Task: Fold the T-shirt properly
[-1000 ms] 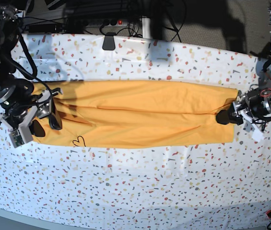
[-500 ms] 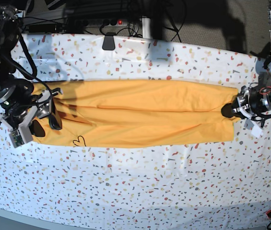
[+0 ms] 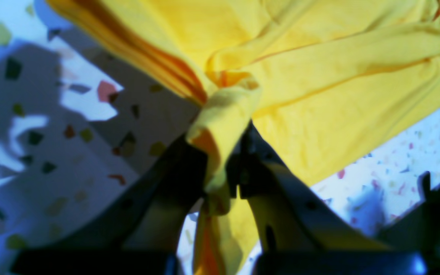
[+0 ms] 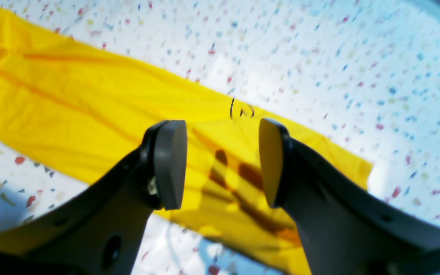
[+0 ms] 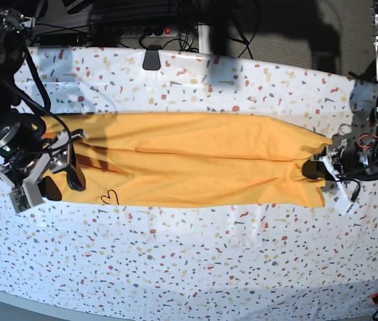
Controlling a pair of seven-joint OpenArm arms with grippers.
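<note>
Left pincer (image 3: 220, 168) clamped on the T-shirt (image 5: 195, 160) — hem bunched between the jaws.
The shirt lay in a long folded band across the speckled table (image 5: 195, 267); right pincer (image 4: 222, 160) hovered over its other end — jaws apart, empty.

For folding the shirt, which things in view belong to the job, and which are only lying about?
Belonging to the job:
- T-shirt, laid out as a long band
- left end effector, shut on the shirt's edge
- right end effector, open above the other end

Only lying about:
- speckled table cover
- dark clip at the far edge
- cables behind the table
</note>
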